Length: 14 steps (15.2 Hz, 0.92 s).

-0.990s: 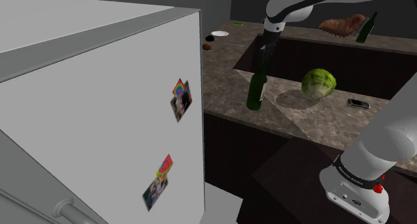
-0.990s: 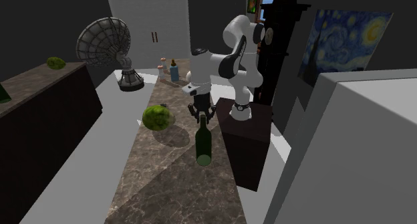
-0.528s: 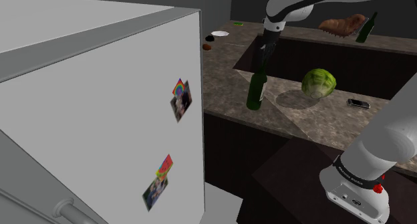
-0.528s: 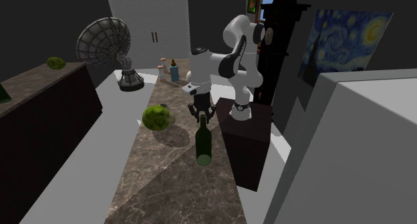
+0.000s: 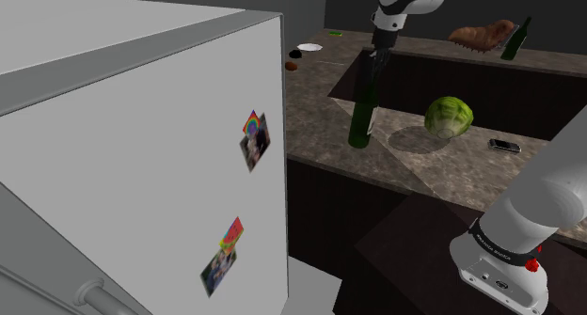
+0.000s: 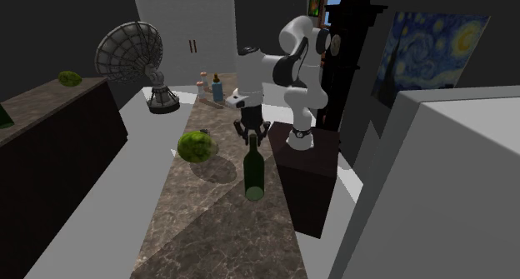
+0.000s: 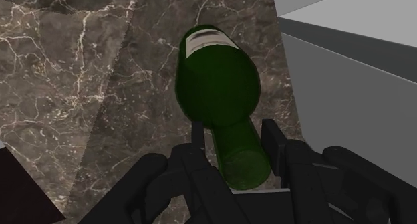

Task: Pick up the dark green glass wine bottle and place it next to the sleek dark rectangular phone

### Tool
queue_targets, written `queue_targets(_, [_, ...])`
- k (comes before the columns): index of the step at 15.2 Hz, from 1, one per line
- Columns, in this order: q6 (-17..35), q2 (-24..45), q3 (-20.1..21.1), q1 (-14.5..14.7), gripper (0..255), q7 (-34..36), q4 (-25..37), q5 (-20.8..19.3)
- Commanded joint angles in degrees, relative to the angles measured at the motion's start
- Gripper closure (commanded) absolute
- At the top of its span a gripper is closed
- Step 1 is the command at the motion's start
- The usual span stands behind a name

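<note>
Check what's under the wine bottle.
Veined brown stone countertop lies under the green wine bottle, whose neck the gripper clasps. The bottle's own body hides the spot beneath its base.

1. No word, number or brand can be read with certainty anywhere.
2. The dark green wine bottle (image 7: pixel 217 89) carries a pale label (image 7: pixel 202 42) low on its body; its faint marks are too blurred to read.
3. A dark band (image 5: pixel 497 250) round the foot of the white arm (image 5: pixel 555 186) bears small pale lettering, too small to make out.
4. Two colourful pictures (image 5: pixel 254 139) (image 5: pixel 224 257) are stuck on the white cabinet side (image 5: pixel 141 153); no writing is legible on either.
</note>
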Motion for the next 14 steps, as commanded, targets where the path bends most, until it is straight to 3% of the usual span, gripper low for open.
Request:
queue_targets(1, [-1.6, -0.2, 0.0, 0.0, 255, 0.1, 1.4, -0.1])
queue_targets(7, [-5.7, -0.5, 0.0, 0.0, 255, 0.4, 5.2, -0.2])
queue_targets(14, [-5.6, -7.6, -4.4, -3.8, 255, -7.2, -2.2, -1.9])
